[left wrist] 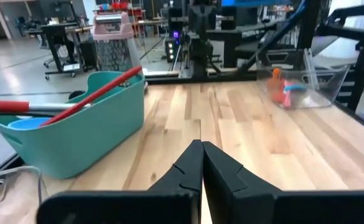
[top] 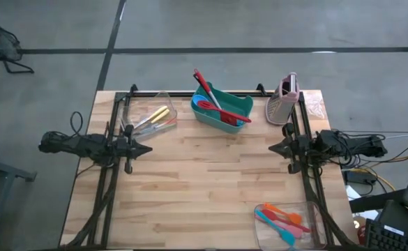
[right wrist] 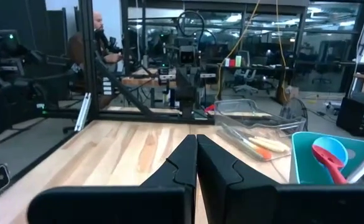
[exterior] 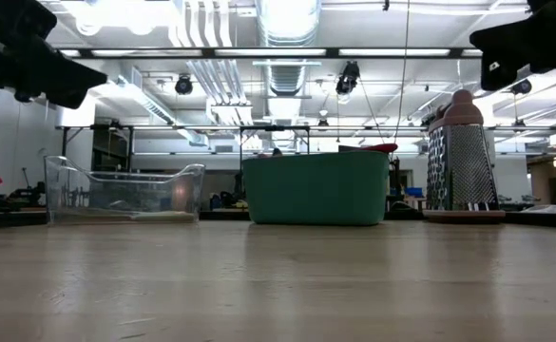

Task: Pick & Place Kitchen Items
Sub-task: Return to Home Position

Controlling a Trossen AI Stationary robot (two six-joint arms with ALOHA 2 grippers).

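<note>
Nearest the front edge, well forward of the bin (top: 240, 103) and on the right arm's side of it, a clear tub (top: 307, 208) holds orange and teal spatulas (top: 282, 220) in a jumble.

Farther back, but still forward of the bin, the two grippers face each other across bare table (top: 210, 181). The left gripper (top: 146, 148) is off the bin's left and the right gripper (top: 273, 148) off its right, both well apart from it. Each wrist view shows its fingers pressed tip to tip with nothing between them — clenched and empty.

At the far edge, the bin holds a red spoon (top: 205, 87) whose handle slants out over the rim toward the near right, with a blue spoon (top: 202, 104) beside it. Just left of the bin a second tub (top: 163, 96) holds yellow-handled cutlery (top: 156, 116), its long axes pointing roughly toward the bin. Right of the bin stands the grater (top: 284, 103).

No utensil lies loose on the boards, so I judge there is nothing left to reach for — every item but the grater sits in a container. The move in hand needs only that each arm hold its own side, clear of the bin between them.
</note>
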